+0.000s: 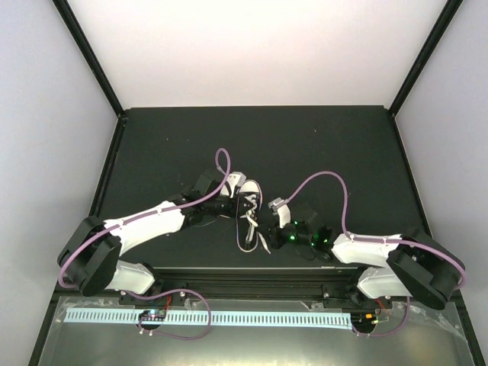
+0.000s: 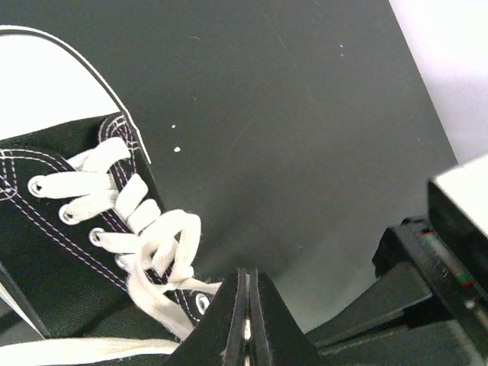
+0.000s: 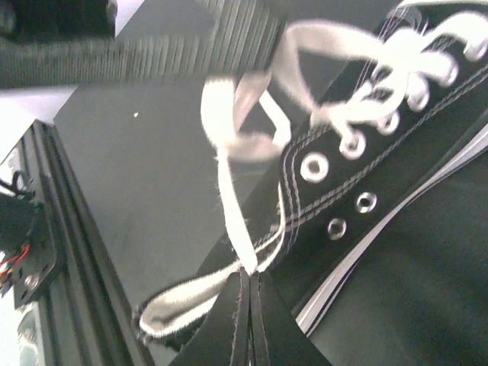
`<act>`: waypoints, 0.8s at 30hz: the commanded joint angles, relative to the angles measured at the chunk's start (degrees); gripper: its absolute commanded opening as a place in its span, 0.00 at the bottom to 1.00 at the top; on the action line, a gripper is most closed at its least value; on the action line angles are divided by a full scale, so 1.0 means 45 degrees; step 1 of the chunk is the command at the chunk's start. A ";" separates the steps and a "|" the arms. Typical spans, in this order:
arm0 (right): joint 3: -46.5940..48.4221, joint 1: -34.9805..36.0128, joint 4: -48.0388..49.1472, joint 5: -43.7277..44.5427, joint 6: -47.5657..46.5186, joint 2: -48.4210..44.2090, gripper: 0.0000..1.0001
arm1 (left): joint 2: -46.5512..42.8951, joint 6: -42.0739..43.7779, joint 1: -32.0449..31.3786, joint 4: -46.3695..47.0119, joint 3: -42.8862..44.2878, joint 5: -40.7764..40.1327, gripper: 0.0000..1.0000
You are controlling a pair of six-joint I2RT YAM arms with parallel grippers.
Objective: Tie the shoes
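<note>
This is a robotics lab test cell. A matte black tabletop sits boxed in by plain white panels on the far, left and right sides, joined by black corner posts. Along the near edge runs a black slotted aluminium rail, with two white-and-black robot arms bolted to it, one on the left and one on the right. Purple cables loop loose over them. Nearer still lie a long white perforated strip and a bare circuit board with red wires.
</note>
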 commanded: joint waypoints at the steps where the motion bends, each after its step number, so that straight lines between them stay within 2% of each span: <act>1: 0.1060 0.0046 -0.1721 0.1479 -0.0496 -0.0400 0.02 | -0.0463 0.0555 0.0029 0.1017 -0.0214 0.1002 0.01; 6: 0.2280 -0.0032 -0.3446 0.2207 -0.0649 0.0450 0.02 | -0.0546 0.0843 -0.0052 0.1610 -0.0638 0.1717 0.02; 14: 0.3244 -0.0567 -0.4052 0.2336 -0.0587 0.0831 0.02 | -0.1697 0.1235 -0.0225 0.2315 -0.2343 0.2307 0.01; 24: 0.4188 -0.0551 -0.3854 0.0503 -0.1363 0.1571 0.02 | -0.1491 0.1394 -0.0500 0.2106 -0.3272 0.2469 0.02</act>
